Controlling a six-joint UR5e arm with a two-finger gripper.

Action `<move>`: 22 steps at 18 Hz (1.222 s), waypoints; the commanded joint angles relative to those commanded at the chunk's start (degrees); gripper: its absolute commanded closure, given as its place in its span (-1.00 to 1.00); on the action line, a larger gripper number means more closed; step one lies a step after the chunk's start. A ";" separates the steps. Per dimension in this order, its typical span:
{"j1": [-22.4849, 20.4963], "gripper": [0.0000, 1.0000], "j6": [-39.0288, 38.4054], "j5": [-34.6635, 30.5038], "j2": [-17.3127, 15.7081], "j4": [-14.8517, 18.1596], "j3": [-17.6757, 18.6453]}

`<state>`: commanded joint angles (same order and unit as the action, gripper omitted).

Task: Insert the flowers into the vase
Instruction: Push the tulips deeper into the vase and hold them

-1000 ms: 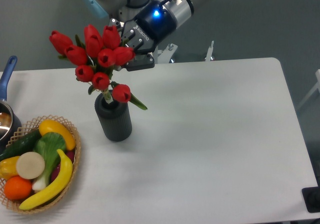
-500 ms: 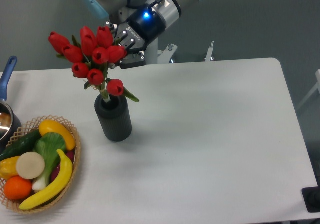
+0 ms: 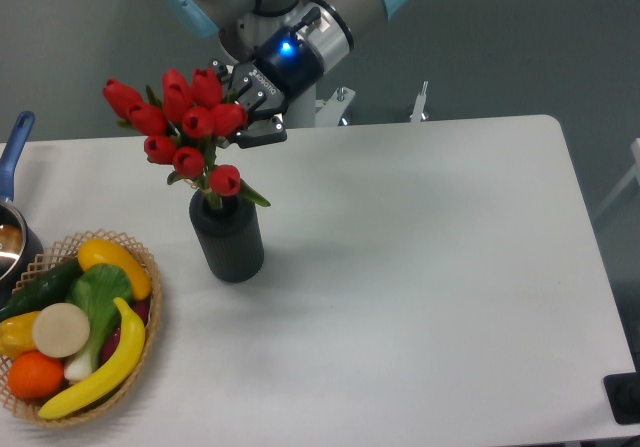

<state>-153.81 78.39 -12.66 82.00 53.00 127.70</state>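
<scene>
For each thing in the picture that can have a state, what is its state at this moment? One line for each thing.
flowers: upright bunch, stems entering the vase mouth, heads above it.
vase: standing upright on the table, holding the stem ends.
gripper: beside the flower heads; open or shut cannot be told.
wicker basket: on the table, filled with fruit and vegetables.
pot: at the left edge, mostly cut off.

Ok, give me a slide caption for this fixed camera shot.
Pincer lowering tulips stem-first into the grey vase, beside a produce basket.
</scene>
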 joint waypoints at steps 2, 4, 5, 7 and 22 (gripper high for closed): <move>0.09 0.57 2.54 -0.26 0.44 -0.09 1.40; 0.00 0.55 5.79 -0.35 1.05 -0.09 2.90; 0.00 0.53 7.03 -0.35 1.40 -0.09 3.43; 0.00 0.50 8.01 -0.35 2.37 -0.35 3.78; -0.35 -0.10 10.47 -0.62 6.15 -0.97 6.33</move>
<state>-154.16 88.86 -13.27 88.15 52.03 134.03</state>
